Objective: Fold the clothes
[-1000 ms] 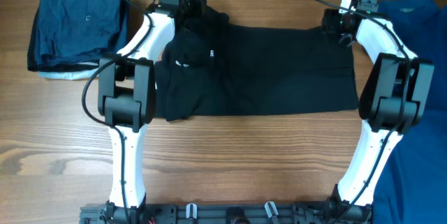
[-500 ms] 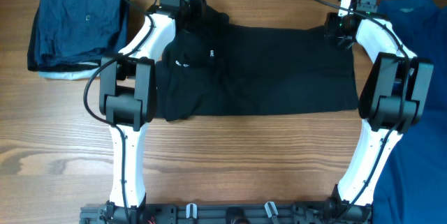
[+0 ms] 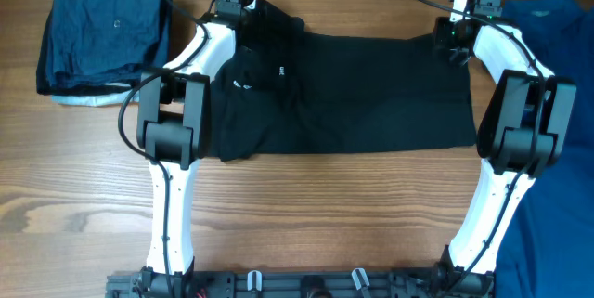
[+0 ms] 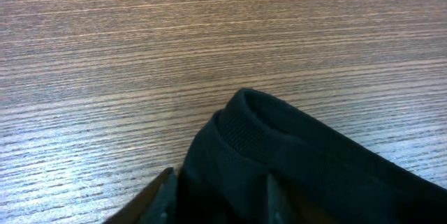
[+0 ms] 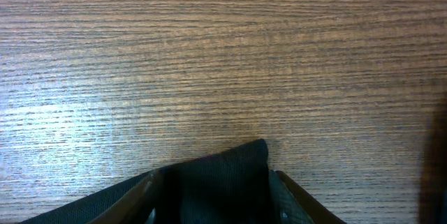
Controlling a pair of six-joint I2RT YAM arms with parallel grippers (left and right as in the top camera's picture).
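A black polo lies spread across the wooden table, its left part folded over with a small white logo showing. My left gripper is at the polo's far left corner. In the left wrist view the ribbed edge of the black polo fills the gap of the left gripper, which is closing on it. My right gripper is at the far right corner. There a pointed corner of the polo sits between the closing fingers of the right gripper.
A stack of folded navy garments rests at the far left of the table. A bright blue shirt lies along the right edge, partly under the right arm. Bare wood runs along the front, near the arm bases.
The left wrist has come down slightly at the polo's far corner. The right arm has hardly moved. The polo lies as before.
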